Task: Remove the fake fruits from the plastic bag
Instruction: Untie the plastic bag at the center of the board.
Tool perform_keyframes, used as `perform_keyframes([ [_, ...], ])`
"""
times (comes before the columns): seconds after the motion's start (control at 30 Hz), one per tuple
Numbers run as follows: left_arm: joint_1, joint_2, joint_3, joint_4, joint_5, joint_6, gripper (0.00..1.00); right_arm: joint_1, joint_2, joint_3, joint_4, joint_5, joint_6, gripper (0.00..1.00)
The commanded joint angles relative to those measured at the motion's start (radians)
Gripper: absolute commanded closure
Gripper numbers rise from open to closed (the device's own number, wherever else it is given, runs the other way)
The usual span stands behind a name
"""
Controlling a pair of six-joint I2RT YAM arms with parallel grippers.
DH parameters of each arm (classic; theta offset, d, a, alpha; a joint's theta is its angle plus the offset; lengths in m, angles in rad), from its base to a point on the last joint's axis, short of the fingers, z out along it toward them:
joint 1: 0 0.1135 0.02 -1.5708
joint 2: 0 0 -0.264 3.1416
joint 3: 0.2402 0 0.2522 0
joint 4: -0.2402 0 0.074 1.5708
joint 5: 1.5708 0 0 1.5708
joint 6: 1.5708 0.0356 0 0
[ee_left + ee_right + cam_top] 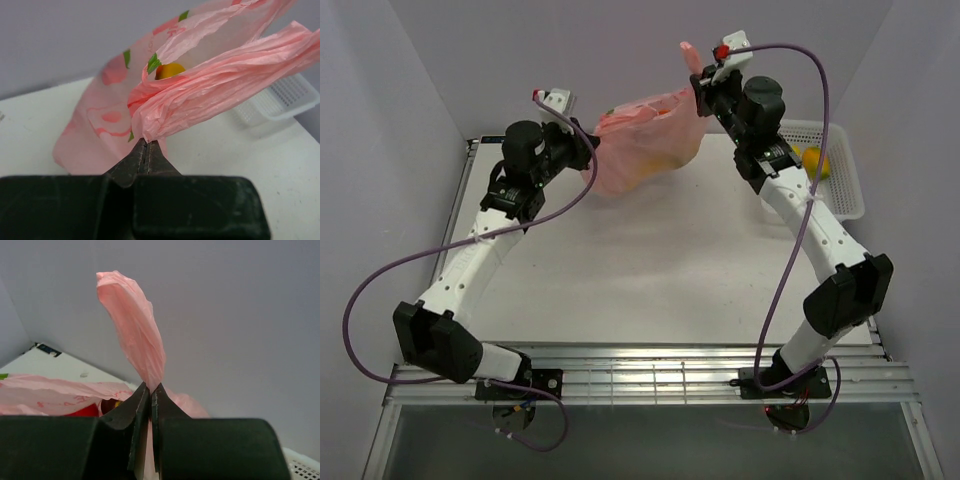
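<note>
The left pincer [146, 146] is clamped together on the left rim of the bag [95, 120], well above the worktop [650, 270]. This pins that side and holds the mouth stretched sideways. The bag hangs over the far middle of the worktop, its belly hanging in the air while its top is drawn up between the two arms. The fruits [170, 70] are inside it: an orange one peeks through the open mouth, a red fruit [82, 411] shows in the right wrist view, and a yellowish shape tints the film from above. None is out yet. The right pincer [150, 392] is shut tight on a loop handle [132, 325] and is higher than the left, so the bag hangs tilted and open, probably ready for spreading or tipping. Far right, a white basket [850, 205] holds a yellow mango [817, 160], apart from the bag
</note>
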Motion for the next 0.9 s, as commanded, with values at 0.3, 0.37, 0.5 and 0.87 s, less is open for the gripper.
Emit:
perform_keyframes([
  [0.3, -0.049, -0.328, -0.733, 0.250, 0.177, -0.152, 1.00, -0.011, -0.244, -0.817, 0.325, -0.400, 0.057, 0.92],
  [0.37, -0.060, -0.360, -0.773, 0.221, 0.180, -0.197, 1.00, -0.011, -0.272, -0.861, 0.302, -0.401, 0.081, 0.92],
  [0.5, -0.115, -0.484, -0.804, 0.050, 0.145, -0.246, 0.96, -0.009, -0.353, -0.978, 0.282, -0.382, 0.138, 0.89],
  [0.87, -0.162, -0.596, -0.819, -0.038, 0.117, -0.340, 1.00, 0.040, -0.595, -0.952, -0.152, -0.328, 0.189, 0.10],
])
